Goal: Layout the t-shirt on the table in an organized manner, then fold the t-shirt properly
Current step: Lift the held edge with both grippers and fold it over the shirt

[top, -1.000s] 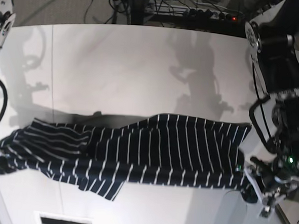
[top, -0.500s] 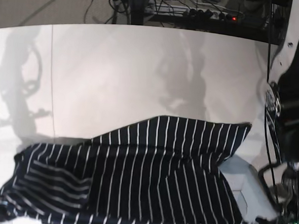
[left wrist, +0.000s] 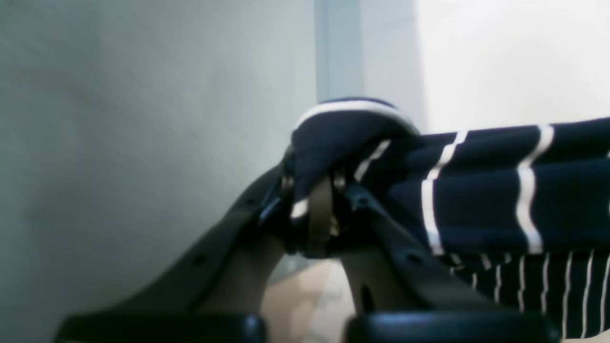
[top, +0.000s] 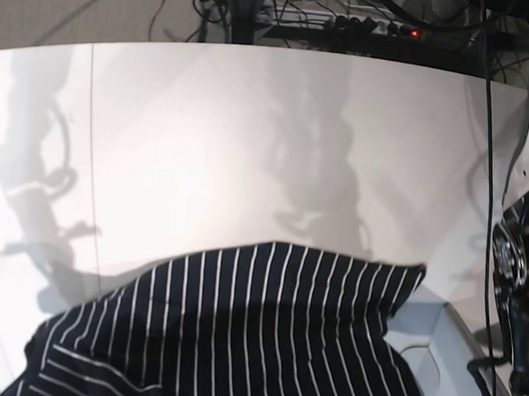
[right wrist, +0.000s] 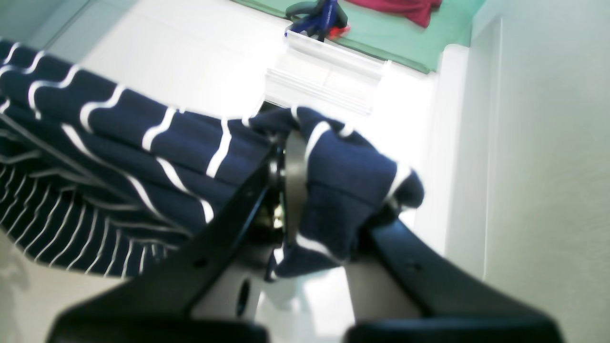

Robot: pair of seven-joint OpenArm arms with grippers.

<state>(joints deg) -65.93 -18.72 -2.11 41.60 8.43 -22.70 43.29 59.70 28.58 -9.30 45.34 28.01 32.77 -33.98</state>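
Both grippers, left (left wrist: pixel 318 209) and right (right wrist: pixel 295 190), clenched on t-shirt (top: pixel 238 331) edges, lifted above table's (top: pixel 250 143) near edge. Best kept taut, level, lowered evenly to spread flat.

T-shirt (top: pixel 238 340): soft navy cloth, thin white stripes, matt. Table (top: pixel 250 143): smooth white top beneath the shirt, faint sheen.

One t-shirt (top: pixel 238 340), one table (top: pixel 214 141), two grippers: the left gripper (left wrist: pixel 317 214) and right gripper (right wrist: pixel 290 190), fabric pinched between each one's jaws.
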